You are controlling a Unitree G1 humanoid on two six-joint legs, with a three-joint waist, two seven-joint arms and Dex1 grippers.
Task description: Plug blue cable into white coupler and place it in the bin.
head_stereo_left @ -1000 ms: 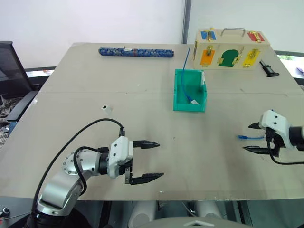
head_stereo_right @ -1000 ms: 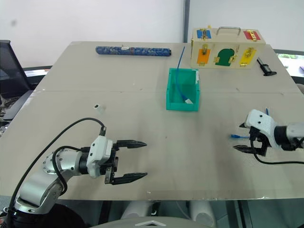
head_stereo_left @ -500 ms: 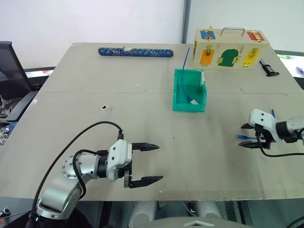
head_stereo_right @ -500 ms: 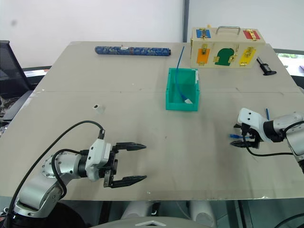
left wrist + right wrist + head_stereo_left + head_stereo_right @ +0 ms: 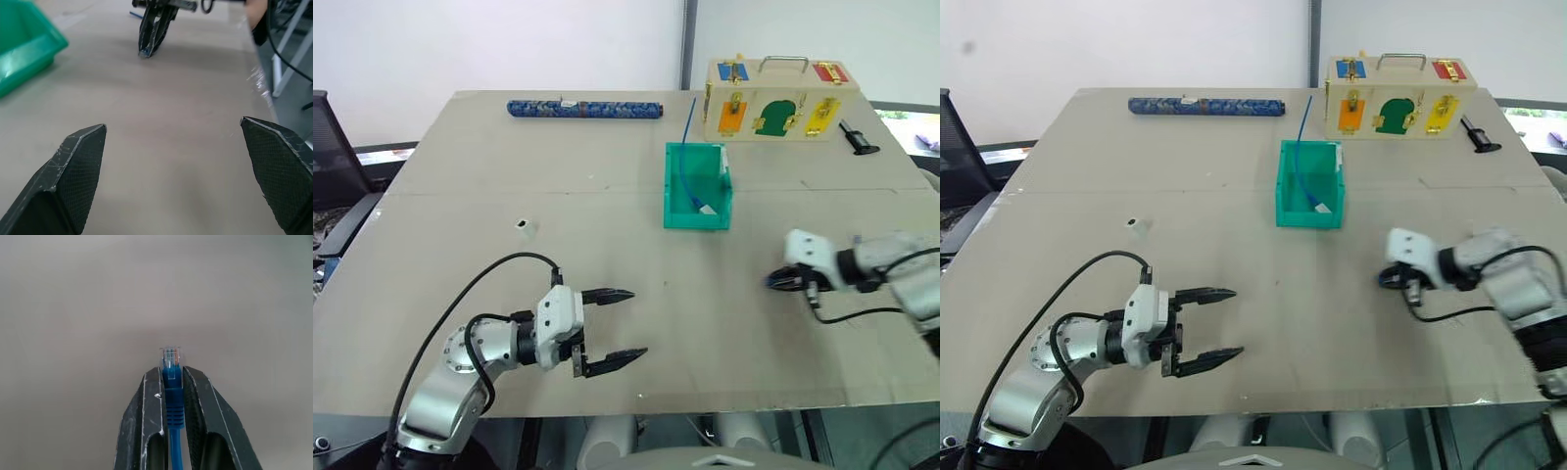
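Observation:
My right gripper (image 5: 169, 374) is shut on the blue cable (image 5: 171, 396); its clear plug (image 5: 170, 356) sticks out past the fingertips. This gripper (image 5: 778, 283) hangs low over the table, in front of and to the right of the bin (image 5: 697, 221). The bin is teal and holds another thin blue cord (image 5: 689, 127) that leans out over its far wall. The white coupler (image 5: 523, 225) lies alone at the table's left, apart from both grippers. My left gripper (image 5: 617, 328) is open and empty near the front edge, its fingers (image 5: 73, 181) pointing toward the right gripper (image 5: 154, 29).
A long dark-blue patterned tube (image 5: 584, 109) lies along the far edge. A wooden box with coloured doors (image 5: 779, 100) stands at the far right behind the bin, with a small black tool (image 5: 856, 138) beside it. A black chair (image 5: 333, 147) is off the table's left side.
My right gripper has shut on the blue cable's plug end and carried it left, toward the table's middle. The left gripper has stayed open and has barely moved.

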